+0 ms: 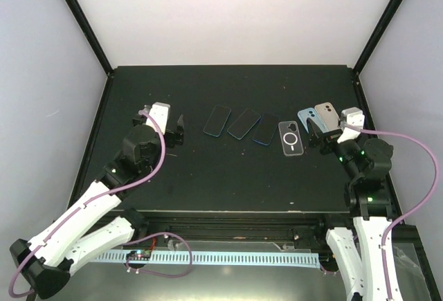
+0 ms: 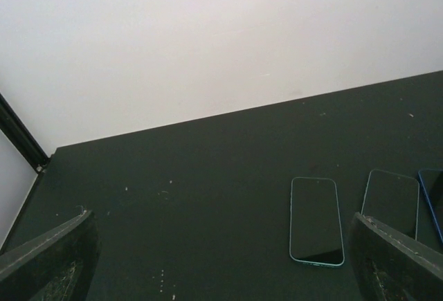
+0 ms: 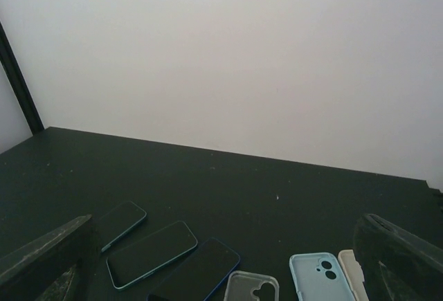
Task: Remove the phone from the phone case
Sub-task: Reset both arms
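Three phones lie face up in a row on the black table: a teal-edged one [image 1: 217, 120], a second teal-edged one [image 1: 243, 123] and a blue-edged one [image 1: 266, 132]. To their right lie a clear empty case [image 1: 291, 138], a light blue empty case [image 1: 309, 117] and a beige case [image 1: 326, 114]. My left gripper [image 1: 178, 129] is open and empty, left of the phones. My right gripper [image 1: 320, 137] is open and empty, just right of the clear case. The left wrist view shows the teal phone [image 2: 316, 221]. The right wrist view shows the clear case [image 3: 252, 288] and the blue case [image 3: 321, 277].
The table's black frame posts [image 1: 83, 21] rise at the back corners. The table's right edge [image 1: 370, 124] runs close behind my right gripper. A light blue cable rail [image 1: 208, 256] runs along the near edge between the arm bases.
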`<state>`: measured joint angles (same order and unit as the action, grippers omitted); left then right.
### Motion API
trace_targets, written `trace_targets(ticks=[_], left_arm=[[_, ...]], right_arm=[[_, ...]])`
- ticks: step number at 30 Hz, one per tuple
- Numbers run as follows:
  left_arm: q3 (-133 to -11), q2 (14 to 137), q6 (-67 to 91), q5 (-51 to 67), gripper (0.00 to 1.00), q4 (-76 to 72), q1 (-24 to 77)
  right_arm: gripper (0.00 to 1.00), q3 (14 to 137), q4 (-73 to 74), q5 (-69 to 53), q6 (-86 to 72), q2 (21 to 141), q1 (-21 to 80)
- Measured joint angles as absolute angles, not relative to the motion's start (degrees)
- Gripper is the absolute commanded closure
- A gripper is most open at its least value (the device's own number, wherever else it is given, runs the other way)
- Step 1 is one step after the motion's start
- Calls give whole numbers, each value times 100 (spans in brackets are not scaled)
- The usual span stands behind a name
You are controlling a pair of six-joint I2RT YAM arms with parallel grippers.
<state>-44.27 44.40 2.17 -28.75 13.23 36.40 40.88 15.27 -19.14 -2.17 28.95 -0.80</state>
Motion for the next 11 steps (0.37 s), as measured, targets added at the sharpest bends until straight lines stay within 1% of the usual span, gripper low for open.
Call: trace_targets(ticks=[11], left_arm=[[-4425, 4458, 209, -2753, 1, 1321, 3649]], right_arm=[[0, 4049, 1487, -1831, -156, 2923, -80]])
